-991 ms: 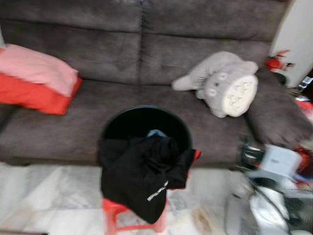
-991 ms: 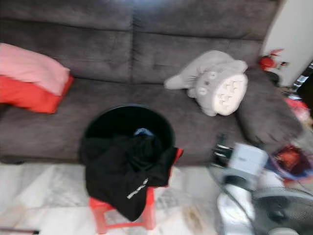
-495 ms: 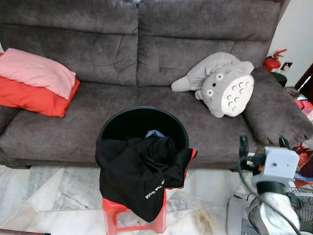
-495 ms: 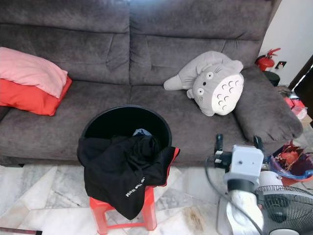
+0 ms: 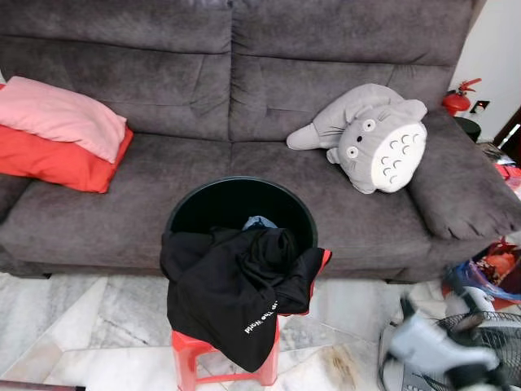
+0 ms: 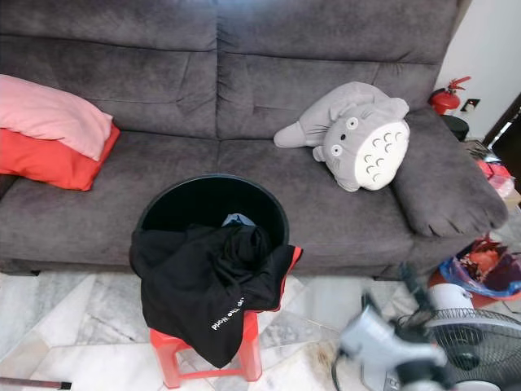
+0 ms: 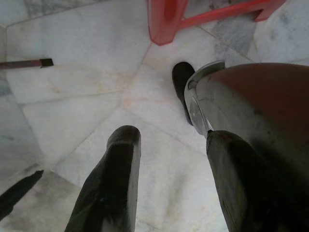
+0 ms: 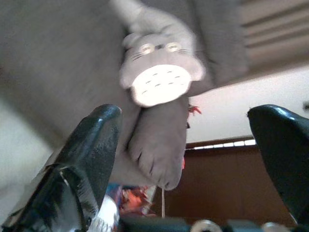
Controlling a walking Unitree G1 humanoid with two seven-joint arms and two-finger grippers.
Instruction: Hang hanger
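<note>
Blurring right hand (image 6: 391,330) low, fingers spread.

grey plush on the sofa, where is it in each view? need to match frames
Left eye view: grey plush toy on the sofa's right seat cushion, upper right of the picture.
Right eye view: same toy, same cushion, slightly nearer the centre.
Left wrist view: not in it; floor and a red stool leg.
Right wrist view: toy between the open right gripper fingers, blurred.
Shared landmark: the dark sofa.
</note>
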